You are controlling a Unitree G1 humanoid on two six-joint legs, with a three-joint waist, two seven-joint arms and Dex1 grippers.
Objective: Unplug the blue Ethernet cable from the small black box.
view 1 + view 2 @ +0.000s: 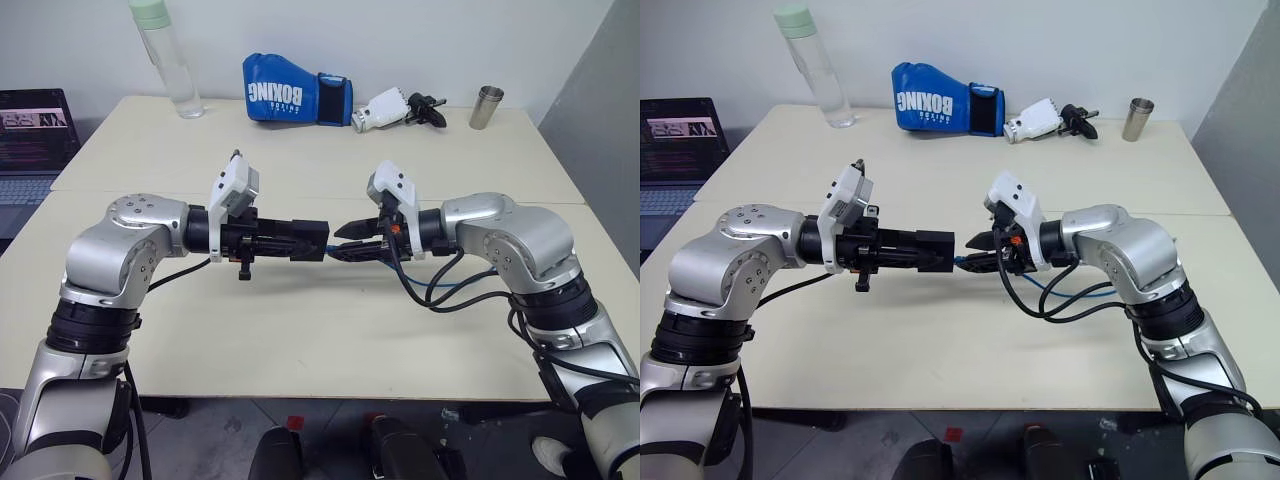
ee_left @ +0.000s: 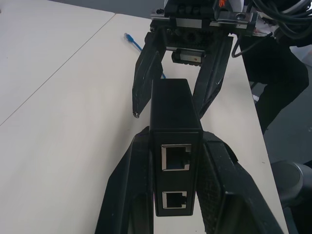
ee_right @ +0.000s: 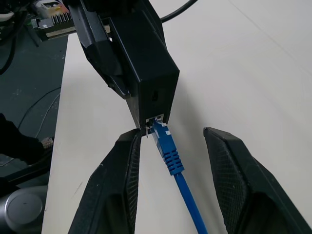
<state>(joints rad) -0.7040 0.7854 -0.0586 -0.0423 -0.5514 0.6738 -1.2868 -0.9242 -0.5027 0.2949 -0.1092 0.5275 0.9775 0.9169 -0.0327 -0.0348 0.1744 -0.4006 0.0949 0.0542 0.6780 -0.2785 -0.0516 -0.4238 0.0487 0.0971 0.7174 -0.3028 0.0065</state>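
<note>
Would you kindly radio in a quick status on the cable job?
Left gripper shut on small black box. Right gripper jaws open, straddling blue Ethernet cable, not gripping. Plug still seated. Nothing in the way.

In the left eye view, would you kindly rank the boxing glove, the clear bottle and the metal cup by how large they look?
1. boxing glove, clearly largest.
2. clear bottle, tall but slim.
3. metal cup, clearly smallest.
</note>
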